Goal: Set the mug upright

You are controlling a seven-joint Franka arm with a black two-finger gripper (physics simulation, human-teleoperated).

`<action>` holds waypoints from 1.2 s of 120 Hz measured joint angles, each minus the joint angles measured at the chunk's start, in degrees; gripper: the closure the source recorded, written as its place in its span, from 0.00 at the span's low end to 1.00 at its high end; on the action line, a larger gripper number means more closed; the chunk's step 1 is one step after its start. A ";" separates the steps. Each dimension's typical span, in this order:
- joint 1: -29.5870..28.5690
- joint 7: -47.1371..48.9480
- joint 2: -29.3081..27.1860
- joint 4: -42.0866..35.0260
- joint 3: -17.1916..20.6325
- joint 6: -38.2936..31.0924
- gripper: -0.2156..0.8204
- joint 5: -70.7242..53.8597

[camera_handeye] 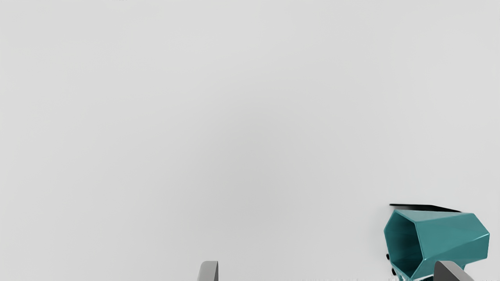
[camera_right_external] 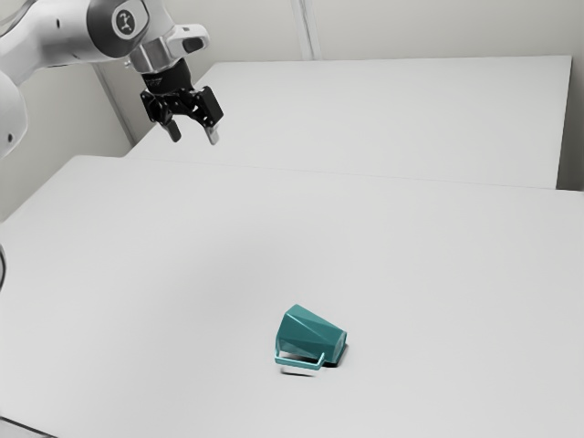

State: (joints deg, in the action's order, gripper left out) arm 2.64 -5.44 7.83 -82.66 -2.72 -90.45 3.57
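High over the table's far part, at the exterior view's upper left, my gripper (camera_right_external: 193,135) hangs with its fingers spread and nothing between them. A teal faceted mug (camera_right_external: 311,334) lies on its side in the exterior view, well below and away from the gripper, its handle toward that camera. In the wrist view, the gripper (camera_handeye: 326,271) shows two fingertips far apart. The mug (camera_handeye: 449,238) is there too, its open mouth visible, partly covered by one fingertip; its handle is mostly hidden.
The mug rests on a broad white table (camera_right_external: 164,301). Behind that table, another white surface (camera_right_external: 392,119) stands against pale walls in the exterior view.
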 joint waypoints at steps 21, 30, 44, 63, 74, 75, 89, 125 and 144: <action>0.00 -0.79 -0.06 -0.04 0.00 0.01 0.21 0.09; 0.01 -1.07 -0.40 -0.45 0.00 0.00 0.21 0.11; -0.05 -1.43 -3.88 -7.39 0.06 -1.56 0.21 1.74; -0.17 -2.00 -8.55 -18.81 0.09 -5.14 0.21 9.87; -0.13 -2.37 -11.56 -26.78 0.09 -8.66 0.21 14.69; -0.12 -2.43 -11.74 -27.31 0.09 -8.98 0.21 15.09; 0.04 -4.20 -13.64 -34.33 -0.03 -13.11 0.21 21.56; -0.03 -11.18 -13.49 -48.87 -0.09 -22.98 0.21 34.11; 0.00 -14.18 -11.52 -52.54 0.17 -28.07 0.21 37.82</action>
State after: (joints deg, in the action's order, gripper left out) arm 2.64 -19.63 -3.68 -135.20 -2.55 -118.52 41.39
